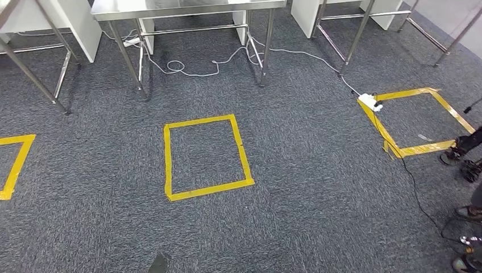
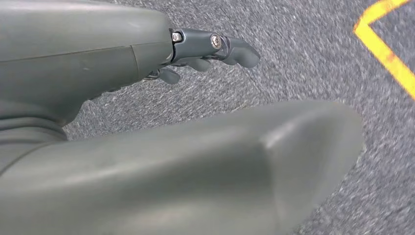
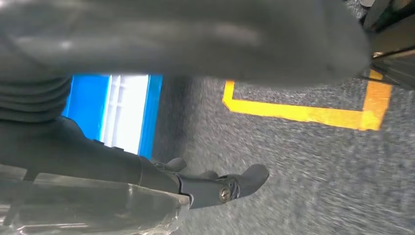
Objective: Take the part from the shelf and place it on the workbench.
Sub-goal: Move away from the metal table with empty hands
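Grey carpet floor (image 1: 318,187) takes up most of the head view. At its far edge stands one steel desk (image 1: 187,8), with the slanted steel legs of more frames on either side of it. Three yellow tape squares are marked on the carpet: a whole one in the middle (image 1: 168,165), one to the right (image 1: 418,149), and one on the left (image 1: 17,162) that is cut off by the picture's edge. In the right wrist view one blue and white crate (image 3: 88,105) sits beyond the right hand (image 3: 122,166). That hand hangs over the carpet near a corner of yellow tape (image 3: 303,113). Its dark fingers (image 3: 244,178) are slightly bent. A clear, shiny wrapped thing (image 3: 98,208) lies close against the hand, but I cannot tell whether this is the part, or whether the hand is gripping it. The left hand (image 2: 122,63) hangs above the carpet with its fingers (image 2: 235,49) loosely curved, well apart from the thumb and holding nothing. One white cable (image 1: 193,73) loops under the desk and runs to one white power strip (image 1: 370,102) lying on the corner of the right square. One thin black cable (image 1: 418,196) trails away from there. A person's dark shoes (image 1: 469,213) show at the right edge.
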`<state>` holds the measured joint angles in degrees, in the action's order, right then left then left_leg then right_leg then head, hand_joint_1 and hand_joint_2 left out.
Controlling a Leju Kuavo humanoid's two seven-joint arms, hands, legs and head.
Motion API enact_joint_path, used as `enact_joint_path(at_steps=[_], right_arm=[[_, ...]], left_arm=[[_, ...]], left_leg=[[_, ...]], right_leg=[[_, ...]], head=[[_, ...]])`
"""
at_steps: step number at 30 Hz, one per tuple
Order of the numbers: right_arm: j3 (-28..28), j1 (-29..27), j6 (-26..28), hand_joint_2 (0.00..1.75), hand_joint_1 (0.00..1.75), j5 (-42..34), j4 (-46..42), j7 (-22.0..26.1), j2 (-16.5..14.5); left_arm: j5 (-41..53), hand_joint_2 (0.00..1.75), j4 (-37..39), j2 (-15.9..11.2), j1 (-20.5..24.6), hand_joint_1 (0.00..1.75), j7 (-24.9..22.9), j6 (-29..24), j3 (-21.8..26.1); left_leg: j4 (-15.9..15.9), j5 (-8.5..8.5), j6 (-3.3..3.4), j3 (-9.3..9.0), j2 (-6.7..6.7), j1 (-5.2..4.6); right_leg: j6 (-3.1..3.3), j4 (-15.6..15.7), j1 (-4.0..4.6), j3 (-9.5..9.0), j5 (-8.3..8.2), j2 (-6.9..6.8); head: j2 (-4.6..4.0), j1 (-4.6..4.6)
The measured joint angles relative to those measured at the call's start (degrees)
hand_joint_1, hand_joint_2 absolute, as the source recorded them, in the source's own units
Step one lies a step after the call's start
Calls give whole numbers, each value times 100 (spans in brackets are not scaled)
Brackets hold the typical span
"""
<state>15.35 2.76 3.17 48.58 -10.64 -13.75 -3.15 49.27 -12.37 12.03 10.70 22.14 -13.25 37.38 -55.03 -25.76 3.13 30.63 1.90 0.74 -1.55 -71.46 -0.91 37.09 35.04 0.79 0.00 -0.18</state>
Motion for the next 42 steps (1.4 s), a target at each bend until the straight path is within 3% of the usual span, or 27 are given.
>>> enact_joint_path(at_steps=[1, 2, 4, 6, 7, 9, 11, 13, 14, 15, 16, 17, 18, 20, 22, 24, 25, 27, 28, 29, 31, 32, 34, 36, 38, 40, 42], right_arm=[[10, -9, 0, 0, 0, 2, 0, -1, 3], [16, -19, 1, 0, 0, 4, 0, -1, 9], [23, -26, 8, 0, 0, 9, 0, -2, 21], [27, -7, 19, 0, 0, 10, 0, -2, 20], [29, -3, 22, 0, 0, 10, 0, -2, 14], [40, -14, 28, 0, 0, 8, 0, -2, 12], [52, -29, 31, 0, 0, 4, 0, -3, 16], [56, -24, 33, 0, 0, -2, 0, -4, 17], [56, -19, 34, 0, 0, -4, 0, -6, 15], [57, -17, 34, 0, 0, -9, 0, -10, 11], [59, -20, 34, 0, 0, -16, 0, -22, 8], [63, -25, 35, 0, 0, -25, 0, -36, 6], [70, -27, 35, 0, 0, -34, 0, -49, 5], [93, -21, 35, 0, 0, -49, 0, -63, -3], [123, -5, 34, 0, 0, -57, 0, -63, -16], [149, -11, 32, 0, 0, -64, 0, -63, -24], [159, -23, 30, 0, 0, -66, 0, -63, -23], [174, -32, 26, 0, 0, -67, 0, -63, -19], [180, -24, 23, 0, 0, -62, 0, -62, -17], [185, -16, 16, 0, 0, -51, 0, -57, -18], [189, -14, -14, 0, 0, -14, 0, -22, -16], [193, -22, -29, 0, 0, -12, 0, 7, -14], [230, -34, -33, 0, 0, -84, 0, 62, -7], [318, -15, -23, 0, 0, -235, 0, 112, -6], [448, -5, -16, 0, 0, -390, 0, 169, -9], [595, -22, -9, 0, 0, -519, 0, 230, -10], [722, -32, -7, 0, 0, -600, 0, 289, -7]], left_arm=[[1, 0, 0, 1, -2, 0, -2, 1, -1], [1, 0, 0, 3, -2, 0, -3, 1, -2], [2, 0, 0, 4, 0, 0, -4, 1, -3], [2, 0, 0, -1, 4, 0, -3, 1, -4], [2, 0, 0, -4, 7, 0, -2, 2, -4], [3, 0, 0, -4, 11, 0, 0, 4, -5], [10, 0, 0, -2, 20, 0, 2, 6, -7], [18, 0, 1, -4, 20, 0, 1, 10, -7], [22, 0, 1, -4, 13, 0, -4, 14, -7], [28, 0, 2, -5, 7, 0, -14, 19, -7], [35, 0, 3, -5, 4, 0, -27, 26, -7], [41, 0, 4, -5, 3, 0, -38, 33, -7], [45, 0, 4, -7, 4, 0, -47, 41, -7], [45, 0, 4, -11, 5, 0, -63, 53, -7], [45, 0, 4, -16, 6, 0, -78, 55, -7], [45, 0, 3, -10, 10, 0, -89, 51, -7], [45, 0, 3, -4, 15, 0, -93, 46, -7], [48, 0, 3, 8, 21, 0, -116, 42, -7], [49, 0, 4, 11, 19, 0, -152, 51, -7], [50, 0, 10, 15, 11, 0, -239, 87, -7], [51, 0, 28, 15, -2, 0, -614, 263, -6], [52, 0, 38, 14, -7, 0, -875, 398, -5], [76, 0, 50, 15, -23, 0, -1336, 669, -4], [104, 0, 57, 11, -51, 0, -1609, 876, -4], [108, 0, 58, 0, -76, 0, -1756, 995, -3], [111, 0, 59, -5, -86, 0, -1824, 1027, -3], [116, 0, 59, -12, -94, 0, -1840, 1019, -3]], left_leg=[[-2, 1, -2, 3, 74, -2], [-3, 2, -8, -1, 144, 0], [-15, -6, -41, -15, 276, -6], [-45, -31, -114, -28, 396, -38], [-57, -39, -149, -34, 449, -52], [-70, -49, -207, -43, 535, -35], [-234, -207, -269, 15, 367, 14], [-857, -623, -304, 273, 15, 43], [-1276, -834, -305, 456, -96, 46], [-1634, -970, -302, 615, -154, 45], [-1798, -978, -290, 690, -175, 44], [-1729, -867, -269, 656, -191, 43], [-1442, -664, -240, 518, -234, 43], [-668, -289, -163, 151, -498, 48], [-271, -189, -123, -25, -701, 41], [-207, -186, -103, -37, -615, 18], [-167, -153, -80, -42, -535, 17], [-82, -89, -19, -54, -364, 25], [-65, -74, 0, -51, -269, 20], [-63, -73, 14, -40, -174, 8], [-66, -72, 17, -21, 25, -11], [-68, -72, 15, -16, 111, -15], [-73, -75, 0, -20, 267, -15], [-91, -96, -55, -33, 396, -46], [-107, -115, -120, -59, 507, -77], [-117, -136, -177, -85, 584, -54], [-337, -335, -239, -10, 358, -9]], right_leg=[[-50, -78, -15, 38, -14, -14], [-116, 101, -33, -55, -126, -46], [-232, 941, -74, -480, -472, -245], [-219, 1532, -72, -768, -710, -428], [-176, 1610, -57, -779, -751, -451], [-86, 1593, -58, -738, -784, -329], [0, 1595, -87, -730, -824, -212], [72, 1596, -88, -705, -869, -90], [98, 1592, -71, -685, -885, -25], [111, 1589, -51, -669, -895, 54], [119, 1582, -34, -661, -901, 132], [121, 1571, -22, -658, -903, 216], [120, 1558, -14, -660, -903, 302], [110, 1531, 5, -651, -907, 458], [68, 1516, 11, -594, -929, 594], [-16, 1535, -1, -514, -977, 731], [-49, 1513, 0, -472, -980, 691], [-56, 1233, 27, -288, -820, 367], [-35, 904, 24, -125, -644, 157], [-23, 513, 21, 72, -449, 35], [-63, -109, -7, 346, -208, -14], [-112, -126, -20, 318, -221, -26], [-226, 528, -52, -101, -455, -155], [-251, 1313, -46, -559, -708, -425], [-181, 1550, -11, -667, -814, -512], [-100, 1550, -31, -642, -851, -380], [-4, 1562, -77, -640, -889, -255]], head=[[0, 1], [0, 3], [0, 5], [0, -9], [0, -18], [0, -36], [0, -42], [0, -48], [0, -48], [0, -47], [0, -46], [0, -45], [0, -46], [0, -42], [0, -43], [0, -46], [0, -44], [0, -25], [0, -11], [0, 2], [0, 16], [0, 22], [0, 26], [0, 26], [0, 8], [0, -6], [0, -19]])
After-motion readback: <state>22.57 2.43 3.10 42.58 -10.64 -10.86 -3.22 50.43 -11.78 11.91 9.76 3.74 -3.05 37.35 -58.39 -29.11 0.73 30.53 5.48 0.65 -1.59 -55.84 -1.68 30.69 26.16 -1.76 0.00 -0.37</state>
